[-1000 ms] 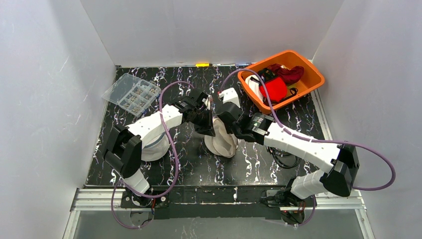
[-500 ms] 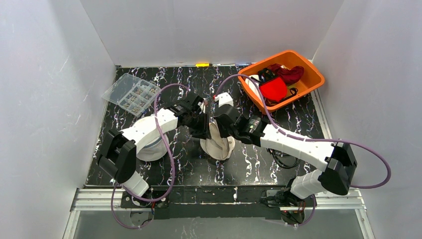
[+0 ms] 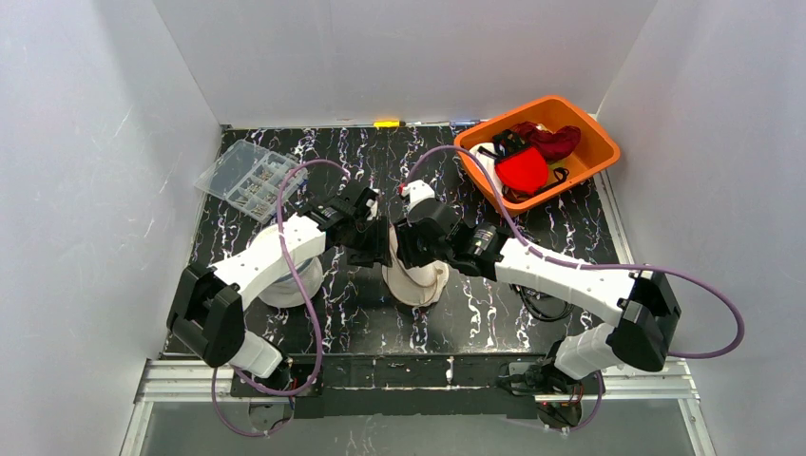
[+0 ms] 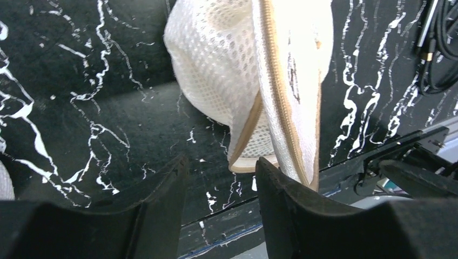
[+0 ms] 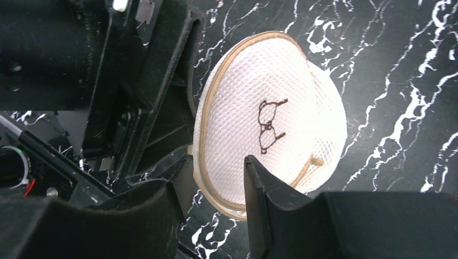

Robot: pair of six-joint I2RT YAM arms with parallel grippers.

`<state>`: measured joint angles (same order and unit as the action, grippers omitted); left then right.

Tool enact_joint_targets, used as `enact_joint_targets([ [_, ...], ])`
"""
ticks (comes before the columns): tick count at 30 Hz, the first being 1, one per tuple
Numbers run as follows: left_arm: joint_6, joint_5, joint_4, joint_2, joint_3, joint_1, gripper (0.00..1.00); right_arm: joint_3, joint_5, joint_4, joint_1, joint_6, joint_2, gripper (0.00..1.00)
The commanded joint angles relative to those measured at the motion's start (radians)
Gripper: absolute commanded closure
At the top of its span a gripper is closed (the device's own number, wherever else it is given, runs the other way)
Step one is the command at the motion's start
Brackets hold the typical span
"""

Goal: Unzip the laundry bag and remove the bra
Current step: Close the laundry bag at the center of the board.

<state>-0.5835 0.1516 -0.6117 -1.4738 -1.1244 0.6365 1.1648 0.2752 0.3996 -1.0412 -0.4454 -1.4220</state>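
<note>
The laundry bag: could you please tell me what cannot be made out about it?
- Zipper open or shut: left gripper and right gripper cover it in the top view; wrist views show only trim.
- Whether a bra is inside: the laundry bag's mesh hides it, both wrist views.
- Bag rim: partly behind the right gripper's fingers, right wrist view.

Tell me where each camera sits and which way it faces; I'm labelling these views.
Top external: fixed above and behind, looking down on the table; both whole arms show.
Left wrist: on the left arm, looking down at the laundry bag; the left end effector shows.
Right wrist: on the right arm, facing the same bag; the right end effector shows.
Shared: all see the bag.
</note>
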Motion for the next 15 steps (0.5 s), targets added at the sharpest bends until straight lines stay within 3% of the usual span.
enact_joint_targets([
  [1,0.004,-0.057,-0.047,0.072,0.033,-0.013,0.51,-0.010,-0.048,-0.048,-0.005,-0.007,0.015,0.51],
  [15,-0.040,-0.104,-0.045,0.252,0.100,-0.029,0.33,-0.153,0.090,0.002,0.021,0.012,0.229,0.38],
])
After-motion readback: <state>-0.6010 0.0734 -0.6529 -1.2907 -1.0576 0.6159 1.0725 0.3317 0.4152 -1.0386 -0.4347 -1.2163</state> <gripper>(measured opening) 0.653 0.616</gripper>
